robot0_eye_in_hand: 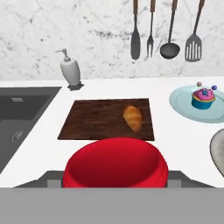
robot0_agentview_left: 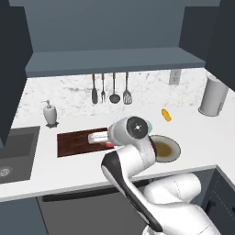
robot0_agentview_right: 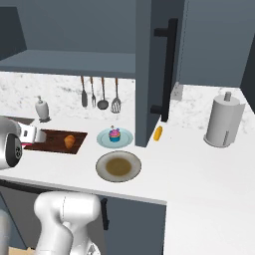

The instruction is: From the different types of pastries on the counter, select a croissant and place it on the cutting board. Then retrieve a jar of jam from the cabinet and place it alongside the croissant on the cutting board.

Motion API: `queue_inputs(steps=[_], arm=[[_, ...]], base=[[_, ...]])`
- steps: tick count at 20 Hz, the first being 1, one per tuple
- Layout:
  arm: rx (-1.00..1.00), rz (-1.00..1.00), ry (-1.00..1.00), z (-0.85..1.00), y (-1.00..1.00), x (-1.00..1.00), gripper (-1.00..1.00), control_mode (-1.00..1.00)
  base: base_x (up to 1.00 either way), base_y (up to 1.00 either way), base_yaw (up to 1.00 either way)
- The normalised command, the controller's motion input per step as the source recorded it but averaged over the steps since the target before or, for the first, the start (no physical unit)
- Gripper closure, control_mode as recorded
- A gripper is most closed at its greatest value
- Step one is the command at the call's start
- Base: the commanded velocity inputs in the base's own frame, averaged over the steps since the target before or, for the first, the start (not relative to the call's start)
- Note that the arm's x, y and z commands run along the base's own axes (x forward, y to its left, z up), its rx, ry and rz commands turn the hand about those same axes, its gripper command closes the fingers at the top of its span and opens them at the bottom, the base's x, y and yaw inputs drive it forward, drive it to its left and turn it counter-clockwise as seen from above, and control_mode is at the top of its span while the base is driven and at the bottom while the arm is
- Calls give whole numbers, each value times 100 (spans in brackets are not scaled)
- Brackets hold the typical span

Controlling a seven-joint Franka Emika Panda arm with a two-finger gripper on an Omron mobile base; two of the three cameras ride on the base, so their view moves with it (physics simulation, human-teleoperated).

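Observation:
The red jar of jam (robot0_eye_in_hand: 114, 164) sits between my fingertips (robot0_eye_in_hand: 49, 180), and my gripper (robot0_eye_in_hand: 114, 177) is shut on it. It hangs just in front of the dark brown cutting board (robot0_eye_in_hand: 96, 119), near its front edge. The golden-brown croissant (robot0_eye_in_hand: 132, 117) lies on the board's right half. From the right base view, the gripper (robot0_agentview_right: 30, 133) is over the board's (robot0_agentview_right: 55, 140) left end, with the croissant (robot0_agentview_right: 69, 141) to its right. In the left base view the gripper (robot0_agentview_left: 99, 137) is above the board (robot0_agentview_left: 75, 142). The cupcake (robot0_agentview_right: 114, 134) stands on a pale blue plate on the counter (robot0_agentview_left: 193, 137).
An open cabinet door (robot0_agentview_right: 149, 74) juts out over the counter, at the right end of the grey cabinet shelf (robot0_agentview_left: 114, 62). A brown-centred plate (robot0_agentview_right: 118, 166), a yellow-orange oblong (robot0_agentview_right: 158, 133), a paper towel roll (robot0_agentview_right: 221, 119), a soap dispenser (robot0_eye_in_hand: 70, 70), a sink (robot0_agentview_left: 16, 153) and hanging utensils (robot0_eye_in_hand: 164, 30) surround the board.

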Motion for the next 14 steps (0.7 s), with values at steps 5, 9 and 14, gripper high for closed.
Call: queue_inputs(steps=[5, 9, 14], arm=[[-3, 1, 1, -17, 41, 22, 100, -100], [-2, 0, -5, -21, 18, 23, 100, -100], [1, 0, 0, -21, 0, 52, 100, -100]], base=[[0, 0, 0], [0, 0, 0], [0, 0, 0]])
